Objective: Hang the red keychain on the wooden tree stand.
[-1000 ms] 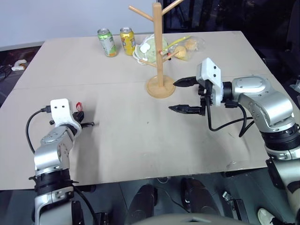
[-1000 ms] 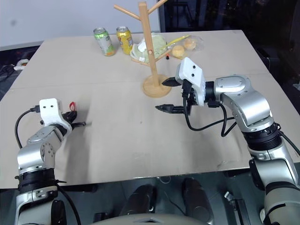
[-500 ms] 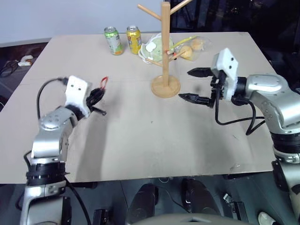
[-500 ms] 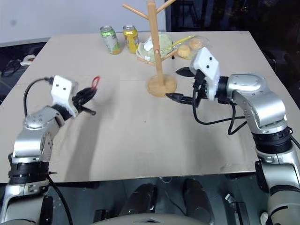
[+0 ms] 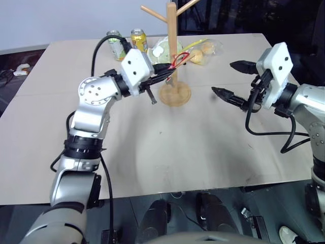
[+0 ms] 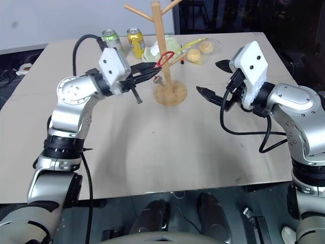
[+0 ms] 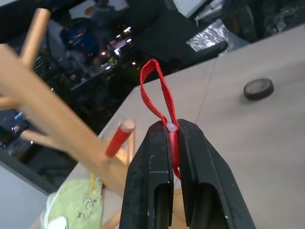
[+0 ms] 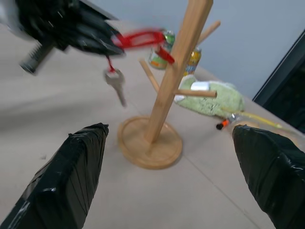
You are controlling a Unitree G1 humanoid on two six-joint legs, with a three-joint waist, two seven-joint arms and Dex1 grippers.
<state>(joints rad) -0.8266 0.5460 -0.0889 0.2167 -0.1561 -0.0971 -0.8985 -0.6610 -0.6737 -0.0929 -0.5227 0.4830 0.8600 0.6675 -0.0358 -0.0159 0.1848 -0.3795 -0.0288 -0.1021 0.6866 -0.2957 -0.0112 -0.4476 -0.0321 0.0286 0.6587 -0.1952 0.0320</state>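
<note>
The red keychain (image 5: 176,60) hangs in the air right beside the pole of the wooden tree stand (image 5: 172,46), near one of its lower pegs. My left gripper (image 5: 163,72) is shut on it; the red loop (image 7: 157,90) sticks out past the fingertips. In the right wrist view its silver key (image 8: 116,84) dangles below the loop. Whether the loop touches a peg I cannot tell. My right gripper (image 5: 224,78) stands open to the right of the stand's round base (image 5: 175,95), holding nothing.
A green can (image 5: 116,44) and a yellow can (image 5: 137,40) stand at the table's far edge. Behind the stand lie a green cloth (image 5: 165,50) and a clear bag with yellow fruit (image 5: 205,48). The table's right edge lies close to my right arm.
My left gripper has lifted the keychain from low over the table's left side, swung it right to the stand and turned level. The right gripper has drawn back to the right, still open.
</note>
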